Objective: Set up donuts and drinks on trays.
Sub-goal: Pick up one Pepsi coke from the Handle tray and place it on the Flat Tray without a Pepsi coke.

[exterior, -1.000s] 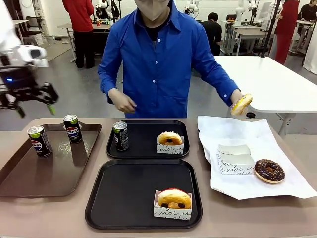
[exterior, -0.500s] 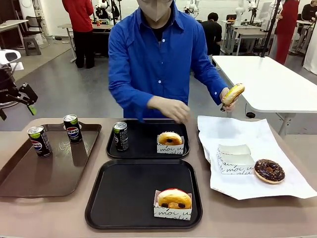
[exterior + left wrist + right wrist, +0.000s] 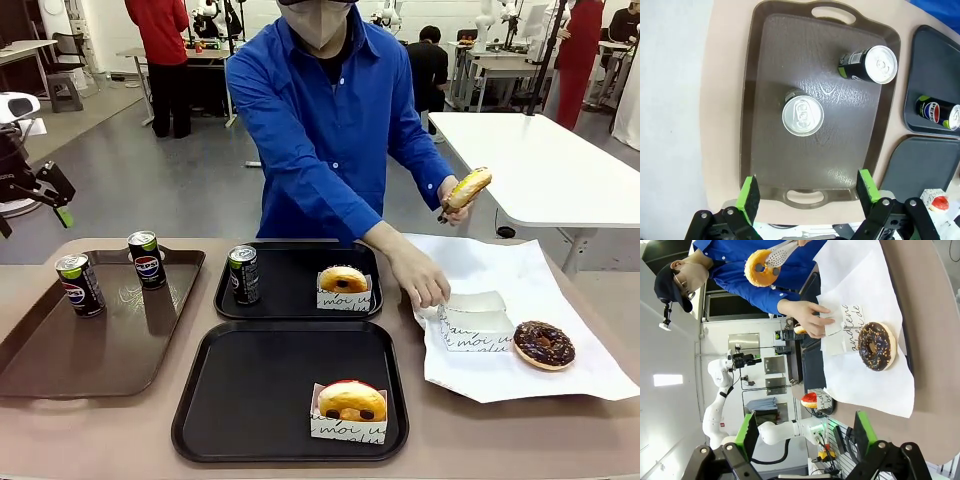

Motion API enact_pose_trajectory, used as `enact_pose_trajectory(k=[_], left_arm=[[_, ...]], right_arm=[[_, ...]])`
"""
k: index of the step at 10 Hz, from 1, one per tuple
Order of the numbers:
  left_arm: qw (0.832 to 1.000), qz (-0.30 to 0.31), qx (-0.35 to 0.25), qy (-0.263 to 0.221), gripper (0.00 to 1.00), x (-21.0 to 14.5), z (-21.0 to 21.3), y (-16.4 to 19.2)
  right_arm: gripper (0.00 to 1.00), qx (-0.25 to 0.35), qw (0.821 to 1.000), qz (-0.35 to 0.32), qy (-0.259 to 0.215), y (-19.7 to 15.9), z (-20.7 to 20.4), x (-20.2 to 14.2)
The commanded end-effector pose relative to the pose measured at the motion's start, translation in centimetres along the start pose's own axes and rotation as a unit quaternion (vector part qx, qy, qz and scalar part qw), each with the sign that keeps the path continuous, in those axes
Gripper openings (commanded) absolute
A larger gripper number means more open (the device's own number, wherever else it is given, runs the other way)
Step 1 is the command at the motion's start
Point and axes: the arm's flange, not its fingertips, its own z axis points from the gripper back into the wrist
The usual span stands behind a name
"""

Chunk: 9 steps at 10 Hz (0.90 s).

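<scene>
**Near tray lacks a drink; person boxes another donut**

Read the table as a clock from the robot's side. The far tray point(image 3: 298, 306) at 12 o'clock carries a can point(image 3: 243, 274) and a boxed donut point(image 3: 343, 281), so it looks finished. The near tray point(image 3: 250, 400) at 6 o'clock has a boxed donut point(image 3: 350, 402) toward its own 4 o'clock corner, but no drink. Two spare cans stand upright and apart on the brown tray point(image 3: 100, 360) at 9 o'clock: a nearer can point(image 3: 78, 284) and a farther can point(image 3: 147, 259).

At 3 o'clock, on the paper point(image 3: 470, 380), the person's hand point(image 3: 420, 285) steadies an empty box point(image 3: 472, 322). Tongs point(image 3: 782, 252) in the other hand hold a yellow donut point(image 3: 468, 188) above it. A chocolate donut point(image 3: 543, 344) lies bare just beside the box.

The left gripper point(image 3: 810, 192) hangs high over the brown tray, jaws spread wide with nothing between them. The right gripper point(image 3: 806, 435) is likewise agape and empty, off the table's 3 o'clock side.

The step in hand appears to be the near tray's drink. That calls for the left gripper to drop straight over one spare can and close on its body. It would then carry the can upright to the bare 9 o'clock half of the near tray, clear of the donut there.
</scene>
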Motion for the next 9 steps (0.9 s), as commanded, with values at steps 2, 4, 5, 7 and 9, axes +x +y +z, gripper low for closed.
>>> enact_pose_trajectory(k=[2, 4, 5, 7, 9], left_arm=[[0.999, -0.027, 0.023, 0.013, 1.0, 1.5, -1.6, -0.6], [0.998, -0.063, 0.028, 0.012, 1.0, 1.6, -2.8, -0.9], [0.995, -0.091, 0.028, 0.011, 1.0, 2.1, -3.6, -1.2], [0.99, -0.129, 0.048, 0.02, 1.0, 3.8, -5.6, -1.5], [0.987, -0.151, 0.046, 0.026, 1.0, 4.4, -7.4, -1.4]], right_arm=[[1.0, 0.006, 1.0, 0.002, 0.0, 0.0, 0.1, 0.0], [1.0, 0.006, 1.0, 0.002, 0.0, 0.0, 0.1, 0.0], [1.0, 0.006, 1.0, 0.002, 0.0, 0.0, 0.1, 0.0], [1.0, 0.006, 1.0, 0.002, 0.0, 0.0, 0.1, 0.0], [1.0, 0.006, 1.0, 0.002, 0.0, 0.0, 0.1, 0.0]])
